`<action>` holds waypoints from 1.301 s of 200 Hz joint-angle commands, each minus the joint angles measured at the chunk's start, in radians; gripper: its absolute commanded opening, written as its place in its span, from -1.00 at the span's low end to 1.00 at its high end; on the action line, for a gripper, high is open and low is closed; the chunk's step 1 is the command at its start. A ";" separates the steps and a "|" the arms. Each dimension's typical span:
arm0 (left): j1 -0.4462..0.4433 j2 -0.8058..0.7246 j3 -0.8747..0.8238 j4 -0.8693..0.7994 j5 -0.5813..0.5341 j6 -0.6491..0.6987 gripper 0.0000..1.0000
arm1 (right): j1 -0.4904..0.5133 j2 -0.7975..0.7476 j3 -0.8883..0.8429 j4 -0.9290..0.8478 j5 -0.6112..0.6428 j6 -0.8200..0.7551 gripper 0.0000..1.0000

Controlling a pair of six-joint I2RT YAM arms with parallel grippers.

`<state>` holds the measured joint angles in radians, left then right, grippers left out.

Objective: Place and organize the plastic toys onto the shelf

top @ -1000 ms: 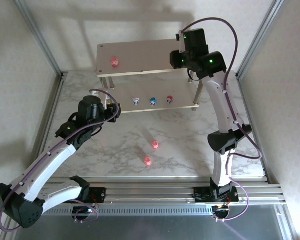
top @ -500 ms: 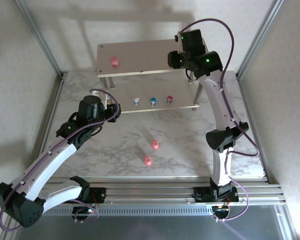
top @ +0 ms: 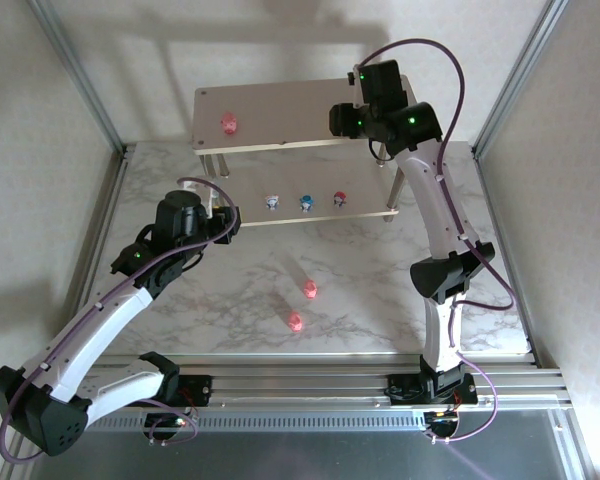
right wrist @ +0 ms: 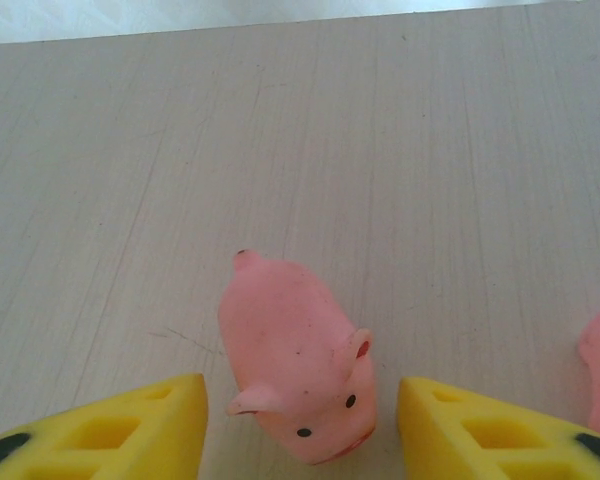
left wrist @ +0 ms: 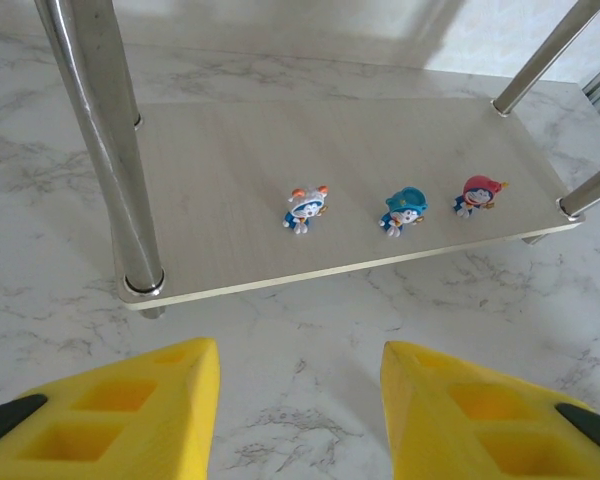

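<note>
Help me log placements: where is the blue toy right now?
In the top external view the blue toy stands on the shelf's lower board, between the whitish-blue toy on its left and the red toy on its right.

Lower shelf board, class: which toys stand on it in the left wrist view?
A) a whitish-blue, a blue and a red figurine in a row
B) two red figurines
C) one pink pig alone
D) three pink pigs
A: the whitish-blue figurine, the blue figurine and the red figurine stand in a row on the lower board.
</note>
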<state>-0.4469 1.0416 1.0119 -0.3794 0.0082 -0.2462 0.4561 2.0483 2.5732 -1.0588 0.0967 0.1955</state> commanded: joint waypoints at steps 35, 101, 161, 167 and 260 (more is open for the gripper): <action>0.015 -0.023 -0.007 -0.004 0.006 0.010 -0.07 | 0.009 -0.031 -0.016 0.008 -0.045 0.016 0.18; 0.016 -0.035 -0.013 -0.003 0.009 0.005 -0.08 | 0.034 -0.064 -0.054 0.018 -0.055 0.021 0.18; 0.016 -0.047 -0.021 -0.004 0.007 0.002 -0.08 | 0.051 -0.106 -0.101 0.027 -0.053 0.024 0.18; 0.016 -0.049 -0.022 -0.006 0.008 0.002 -0.08 | 0.053 -0.111 -0.109 0.029 -0.047 0.024 0.18; 0.005 -0.075 -0.125 0.009 0.119 -0.050 -0.07 | 0.055 -0.505 -0.487 0.205 0.119 0.028 0.27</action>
<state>-0.4412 0.9886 0.9512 -0.3767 0.0498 -0.2596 0.5030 1.7374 2.1929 -0.9527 0.1574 0.2070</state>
